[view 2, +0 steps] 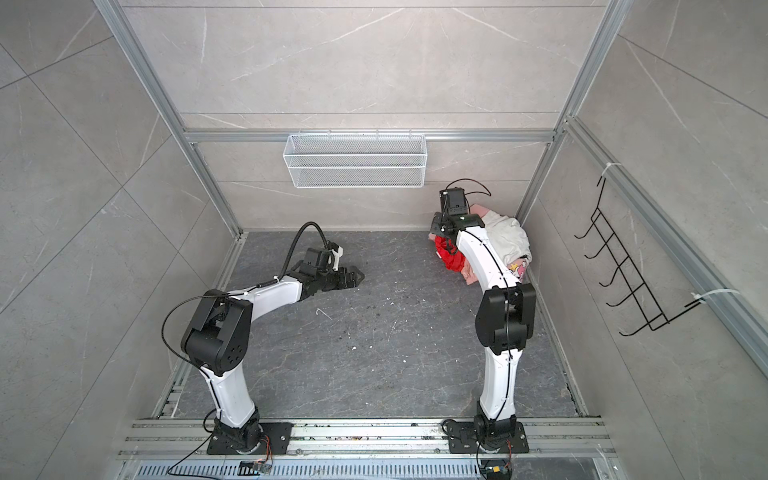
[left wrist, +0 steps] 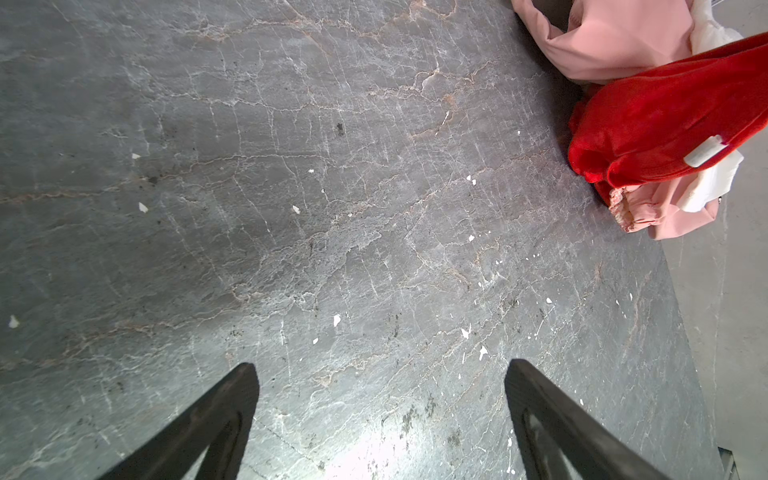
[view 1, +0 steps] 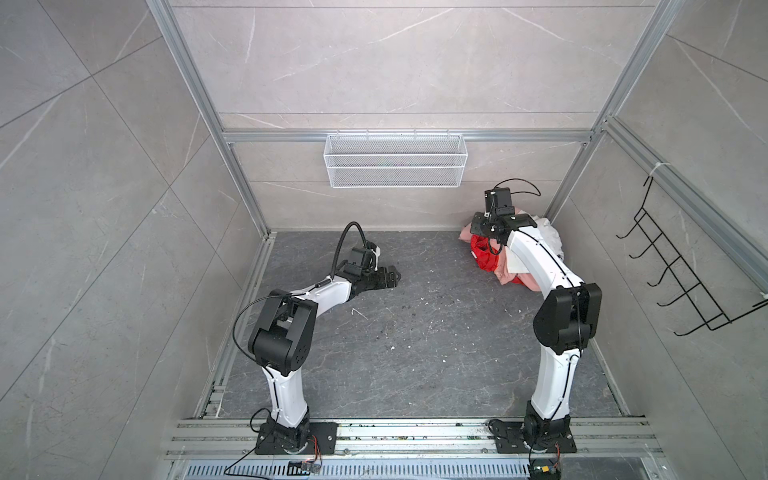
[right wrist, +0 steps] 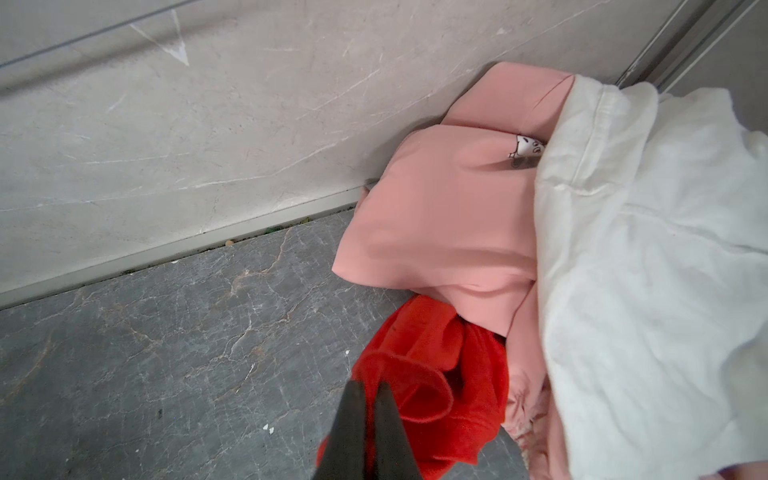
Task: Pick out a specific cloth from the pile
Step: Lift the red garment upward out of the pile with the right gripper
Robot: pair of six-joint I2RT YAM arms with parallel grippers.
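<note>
Lying at the near edge of the pile [view 2: 507,241] in the far right corner, just beside the pink garment [right wrist: 436,216] and the white garment [right wrist: 644,270], the cloth [right wrist: 436,374] is pinched at a raised fold by the clenched right gripper [right wrist: 370,386]. The left gripper [left wrist: 381,365] is held wide apart, with nothing grasped, over the grey floor [left wrist: 291,208], well apart from the cloth.

I see my right gripper [right wrist: 369,390] pinched shut on a fold of the cloth [right wrist: 419,336], red, on the floor [right wrist: 166,332]. Pink garment [right wrist: 436,232] overlaps it, butted against the wall [right wrist: 208,124] at the floor's edge. White garment [right wrist: 644,270] drapes over the pink.
</note>
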